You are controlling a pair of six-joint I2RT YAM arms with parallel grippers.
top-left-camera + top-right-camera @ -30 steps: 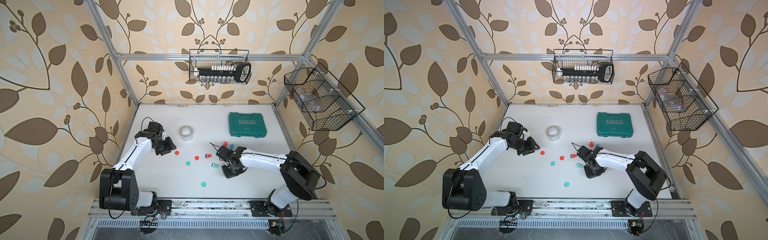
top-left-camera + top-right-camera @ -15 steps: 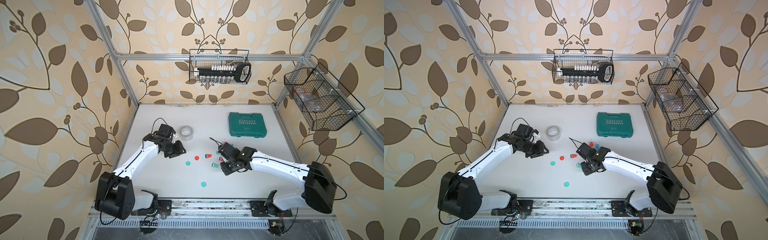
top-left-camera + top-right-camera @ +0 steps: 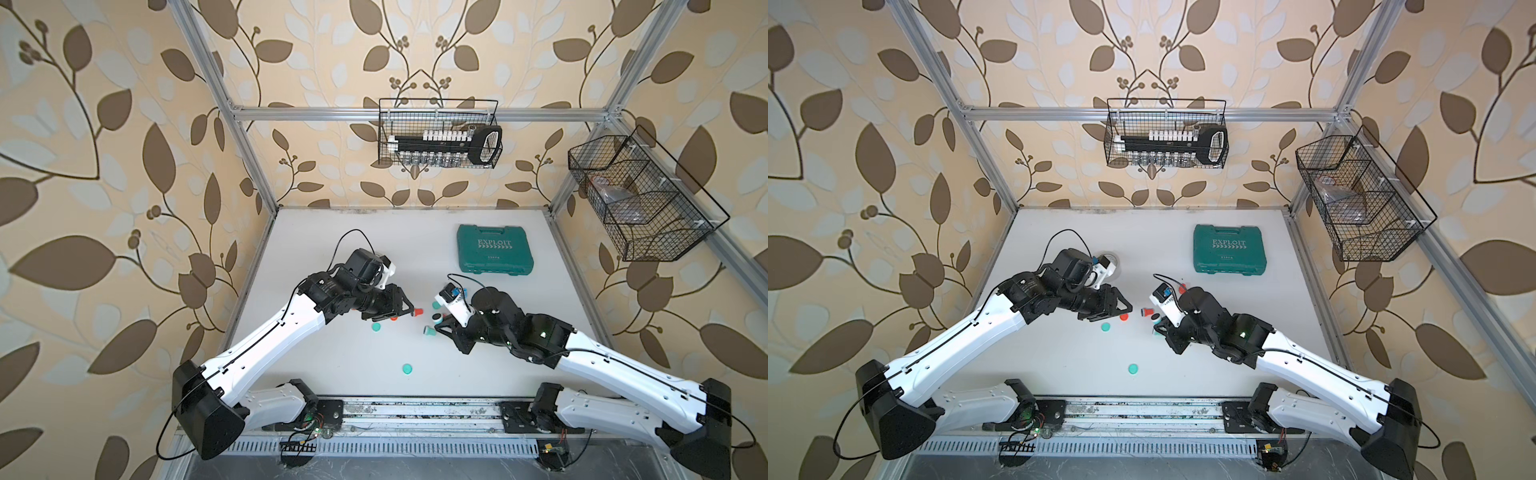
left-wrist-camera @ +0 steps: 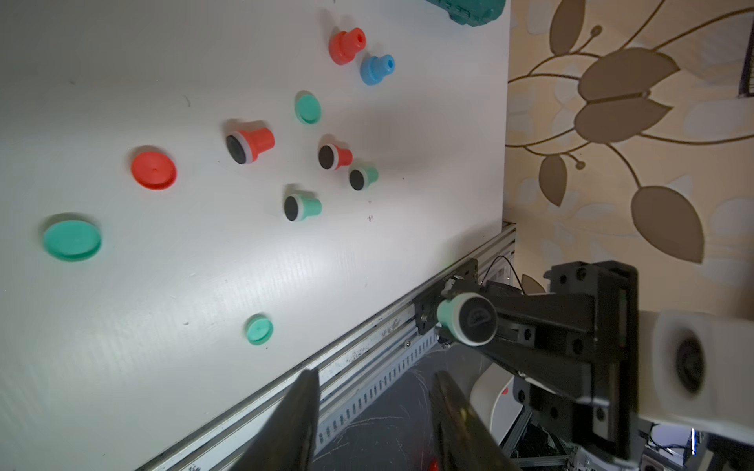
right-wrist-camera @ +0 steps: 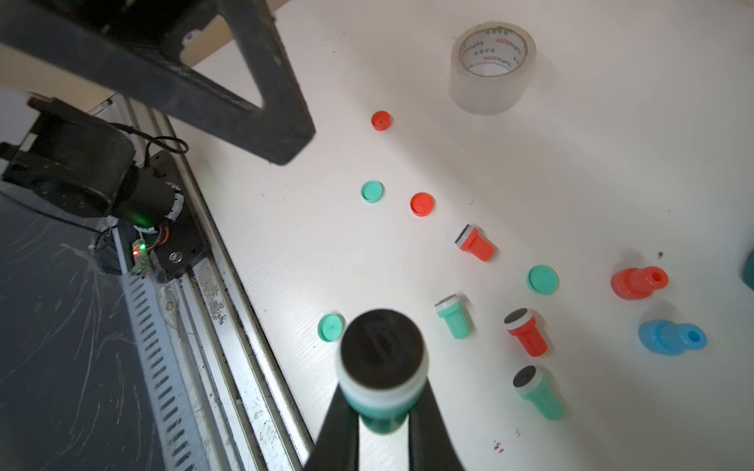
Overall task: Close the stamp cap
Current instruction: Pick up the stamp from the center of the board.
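1. The right end effector [image 5: 383, 420] is clamped on the body of a green stamp [image 5: 381, 354], held clear of the white desk [image 5: 571, 163]. The stamp's bare dark pad faces the right wrist camera.
2. In the left wrist view the same green stamp [image 4: 467, 320] sits between the right arm's black fingers [image 4: 530, 310], with its pad turned toward that camera.
3. The left end effector [image 4: 373, 379] has its jaws apart with nothing between them. In both top views it hangs over the middle of the desk, pointing at the right end effector.
4. Three loose green caps [image 4: 72, 240] lie flat on the desk. One of them, the front green cap [image 3: 408, 368], lies alone toward the desk's front edge, and a red cap [image 4: 154, 170] lies near another.
5. Four uncapped stamps lie on their sides between the arms: two red stamps [image 4: 249, 142] and two green lying stamps [image 4: 302, 207].
6. A blue stamp [image 4: 377, 69] and a further red one [image 4: 347, 45] sit side by side nearer the green tool case [image 3: 494, 249].
7. A tape roll [image 5: 491, 67] stands on the desk behind the left arm, and two wire baskets [image 3: 440, 135] hang on the leaf-patterned walls.
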